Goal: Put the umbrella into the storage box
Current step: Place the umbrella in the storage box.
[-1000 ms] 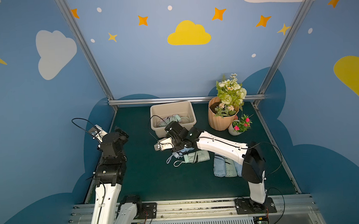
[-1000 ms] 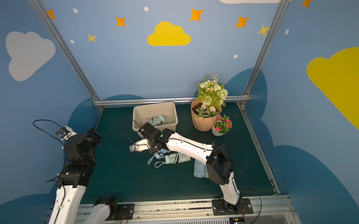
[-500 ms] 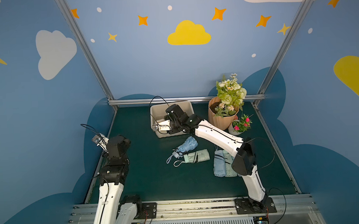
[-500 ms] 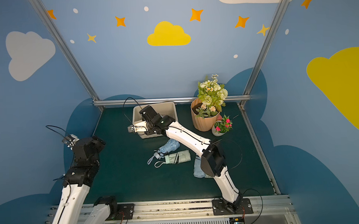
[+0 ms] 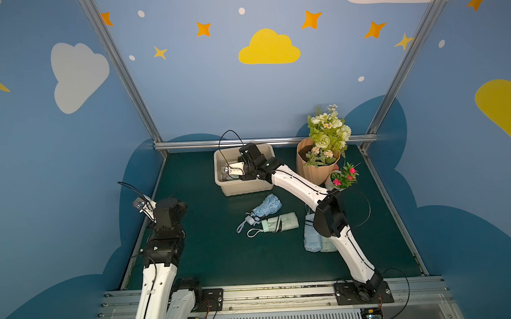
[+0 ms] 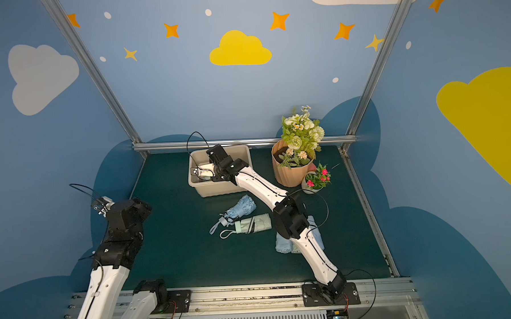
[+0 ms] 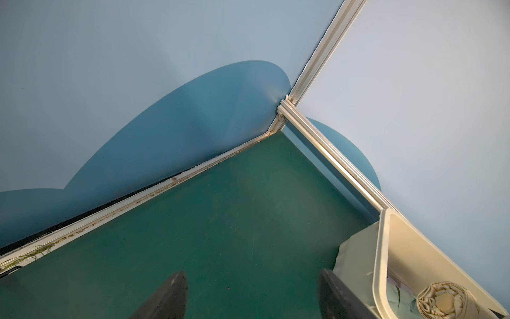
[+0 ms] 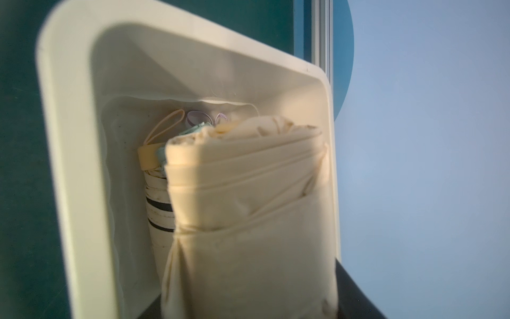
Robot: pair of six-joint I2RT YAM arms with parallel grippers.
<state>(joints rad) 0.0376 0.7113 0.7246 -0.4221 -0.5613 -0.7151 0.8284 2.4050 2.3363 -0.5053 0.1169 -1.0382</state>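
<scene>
The storage box [image 5: 243,189] [image 6: 217,191] is a beige tub at the back of the green mat. My right gripper [image 5: 237,175] [image 6: 208,175] reaches into it from above. In the right wrist view it [image 8: 248,303] is half open around a cream folded umbrella [image 8: 248,221] that hangs inside the box's rim [image 8: 69,165], beside a cream black-striped umbrella [image 8: 158,210] lying in the box. My left gripper [image 7: 251,281] [image 5: 176,206] stands open and empty over bare mat at the left, with the box's rim [image 7: 382,262] just to one side.
A light blue umbrella [image 5: 264,208] and a pale green one [image 5: 280,222] lie on the mat in front of the box. Three more folded umbrellas [image 5: 311,237] lie partly under my right arm. A ribbed peach flower pot [image 5: 314,171] and a small pink-flowered pot [image 5: 344,178] stand at the back right.
My right gripper has carried the cream umbrella from the mat in front of the box up and into the box. My left arm has come down a little.
</scene>
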